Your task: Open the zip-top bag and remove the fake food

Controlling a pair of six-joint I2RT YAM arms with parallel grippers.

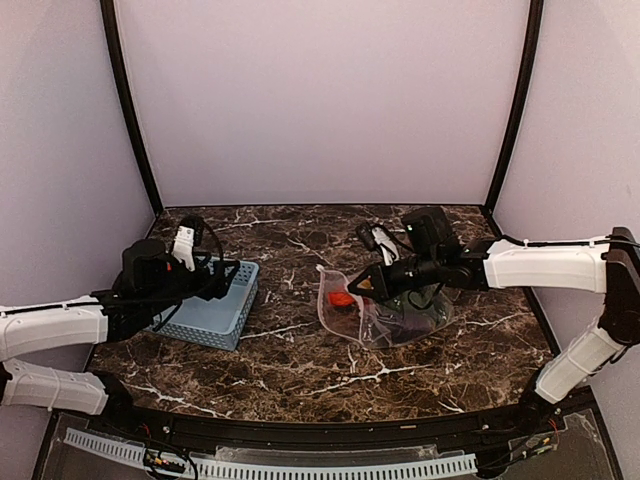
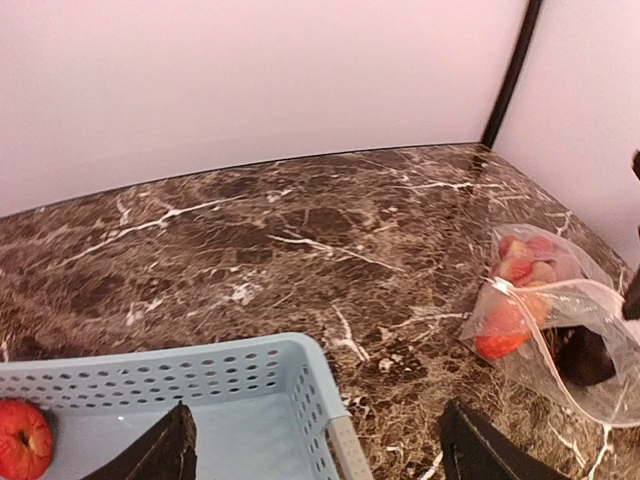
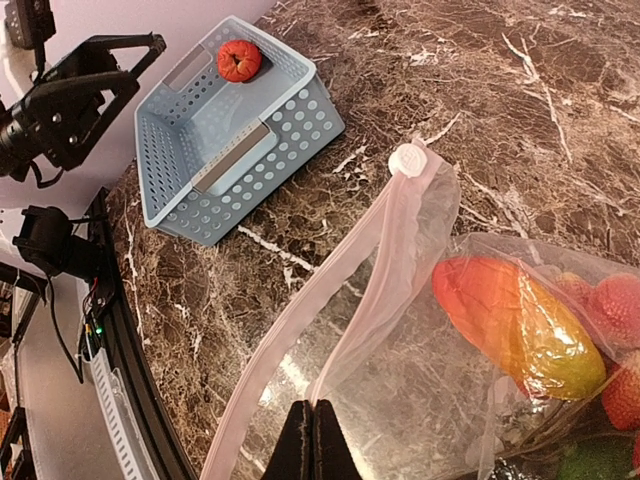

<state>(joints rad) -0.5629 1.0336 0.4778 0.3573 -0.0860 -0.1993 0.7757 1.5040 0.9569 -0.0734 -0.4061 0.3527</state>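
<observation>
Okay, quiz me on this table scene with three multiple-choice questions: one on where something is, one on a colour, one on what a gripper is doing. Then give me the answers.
1. Where is the red fake fruit relative to the perforated basket?
A. balanced on its rim
B. inside it, in a corner
C. underneath it

2. What colour is the basket?
A. green
B. white
C. light blue

3. What state is the right gripper in?
A. shut on the zip-top bag
B. open wide, holding nothing
C. open around the red fruit

Answers:
1 B, the fruit lies on the basket's floor by a corner.
2 C, its plastic is pale blue in every view.
3 A, it is pinched closed on the bag's clear film.
</observation>
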